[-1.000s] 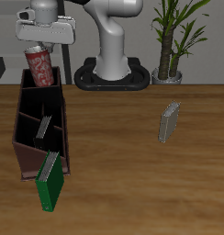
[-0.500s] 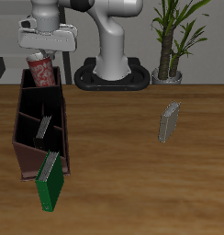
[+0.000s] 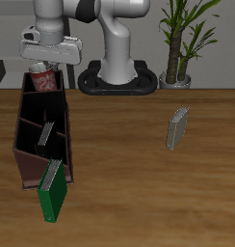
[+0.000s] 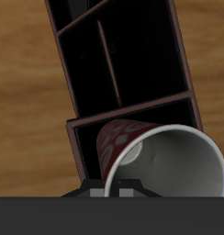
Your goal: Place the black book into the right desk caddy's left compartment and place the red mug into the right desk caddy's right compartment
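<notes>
My gripper [image 3: 48, 61] is shut on the rim of the red mug [image 3: 43, 79] and holds it upright, with its bottom dipping into the square end section [image 3: 39, 94] at the back end of the dark brown right desk caddy [image 3: 31, 166]. In the wrist view the mug [image 4: 132, 138] hangs over that section, white inside showing, with the caddy's wall [image 4: 182, 48] beside it. The black book [image 3: 45, 133] stands tilted in the caddy's section with the slanted divider.
A green book [image 3: 53, 191] stands just in front of the caddy's front end. A light grey book [image 3: 177, 128] stands alone on the table. A potted plant [image 3: 179, 43] and the robot's base [image 3: 117, 77] stand at the table's back.
My gripper has moved down with the red mug, from above the caddy's back end until the mug's bottom is inside the square end section.
</notes>
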Motion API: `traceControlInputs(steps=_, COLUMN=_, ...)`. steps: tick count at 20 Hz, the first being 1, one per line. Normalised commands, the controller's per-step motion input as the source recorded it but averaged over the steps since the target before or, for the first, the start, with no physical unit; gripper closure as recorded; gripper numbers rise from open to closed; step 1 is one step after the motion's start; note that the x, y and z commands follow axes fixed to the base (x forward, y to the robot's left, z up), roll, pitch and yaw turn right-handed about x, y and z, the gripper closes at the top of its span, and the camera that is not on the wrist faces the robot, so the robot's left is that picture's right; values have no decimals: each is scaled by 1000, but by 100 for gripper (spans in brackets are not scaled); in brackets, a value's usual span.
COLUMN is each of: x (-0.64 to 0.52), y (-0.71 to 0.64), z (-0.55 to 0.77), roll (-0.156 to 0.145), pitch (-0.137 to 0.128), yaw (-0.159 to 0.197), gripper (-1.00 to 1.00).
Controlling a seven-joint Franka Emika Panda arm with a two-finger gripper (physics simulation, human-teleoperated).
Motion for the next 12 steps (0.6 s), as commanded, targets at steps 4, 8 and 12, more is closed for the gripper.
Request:
traceControlInputs(steps=4, x=9, y=7, z=-130, roll=-2, pitch=34, yaw=17, gripper=100)
traceControlInputs(steps=8, x=-19, y=-23, z=-15, roll=-18, pitch=35, yaw=-22, gripper=-100)
traceControlInputs(steps=12, x=-40, y=73, z=93, roll=12, pitch=-2, yaw=11, gripper=-100)
